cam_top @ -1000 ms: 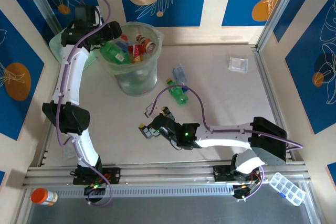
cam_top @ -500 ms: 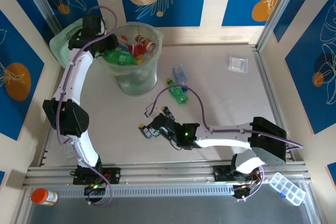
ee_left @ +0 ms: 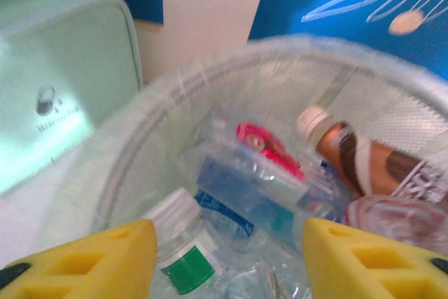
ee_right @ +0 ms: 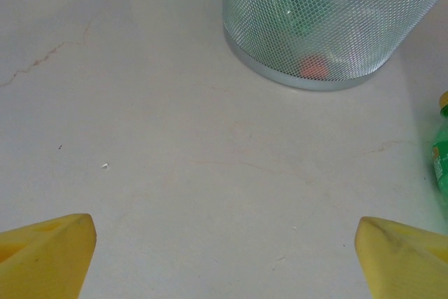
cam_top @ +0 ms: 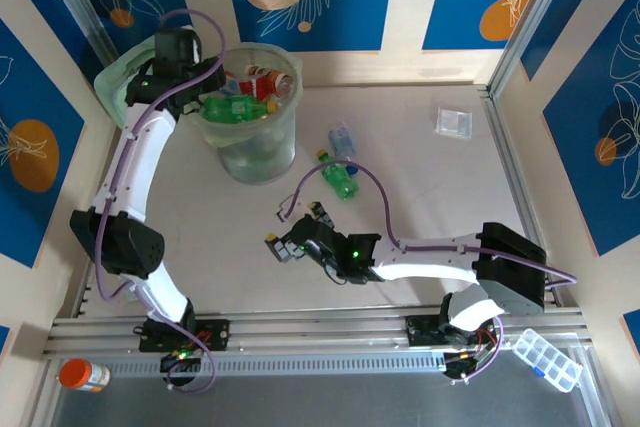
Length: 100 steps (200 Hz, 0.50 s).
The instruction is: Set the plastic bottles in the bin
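Note:
The bin [cam_top: 283, 137] stands at the back left, holding several plastic bottles: a green one [cam_top: 235, 109] on top, red-labelled ones [cam_top: 256, 81] behind. My left gripper [cam_top: 207, 80] hovers over the bin's left rim, open. In the left wrist view the left gripper [ee_left: 227, 264] has nothing between its yellow fingertips [ee_left: 91, 260]. A clear white-capped bottle [ee_left: 182, 246] lies below it in the bin [ee_left: 140, 145]. On the table lie a clear blue-labelled bottle [cam_top: 342, 139] and a green bottle [cam_top: 341, 179]. My right gripper [cam_top: 293, 230] sits low and open in front of the bin [ee_right: 322, 26], with the green bottle [ee_right: 441, 166] at its right.
A pale green boxy container [cam_top: 120, 87] stands left of the bin, close to my left wrist. A small clear box [cam_top: 453, 123] lies at the back right. An orange-lidded jar [cam_top: 83, 375] and a compartment case [cam_top: 547, 357] sit by the near rail.
My left gripper has barely moved at the bin's left rim. The green bottle now lies on top of the pile inside. The right arm has not moved.

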Each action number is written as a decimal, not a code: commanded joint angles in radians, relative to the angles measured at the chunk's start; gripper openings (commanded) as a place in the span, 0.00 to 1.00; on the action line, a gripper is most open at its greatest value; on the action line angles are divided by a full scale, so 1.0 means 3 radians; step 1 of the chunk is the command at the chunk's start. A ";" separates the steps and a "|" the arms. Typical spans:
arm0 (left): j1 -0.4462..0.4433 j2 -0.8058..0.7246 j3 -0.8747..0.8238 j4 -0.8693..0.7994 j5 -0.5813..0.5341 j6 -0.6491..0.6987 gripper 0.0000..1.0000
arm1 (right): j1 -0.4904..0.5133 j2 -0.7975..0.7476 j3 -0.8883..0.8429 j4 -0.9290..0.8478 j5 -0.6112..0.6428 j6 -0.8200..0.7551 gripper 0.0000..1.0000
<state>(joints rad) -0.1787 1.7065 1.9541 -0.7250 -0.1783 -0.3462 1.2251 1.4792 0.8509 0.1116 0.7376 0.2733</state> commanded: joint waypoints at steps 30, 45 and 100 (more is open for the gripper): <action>-0.0168 -0.0643 -0.0201 -0.0053 0.0084 -0.0146 0.57 | -0.0098 -0.0325 -0.0123 0.0118 0.0007 0.0029 0.95; -0.0273 -0.0830 -0.0436 -0.0049 0.0251 -0.0301 0.54 | -0.0081 -0.0425 -0.0227 0.0311 0.0031 -0.0087 0.95; -0.1142 -0.2059 -0.2166 0.0884 0.0325 -0.0818 0.53 | -0.0634 -0.0599 -0.0141 -0.0313 -0.0057 0.0432 0.90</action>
<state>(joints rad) -0.4343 1.2083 1.4776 -0.6159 -0.0982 -0.5003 1.1473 1.3430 0.7666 0.1467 0.7540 0.2779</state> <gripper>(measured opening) 0.530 0.914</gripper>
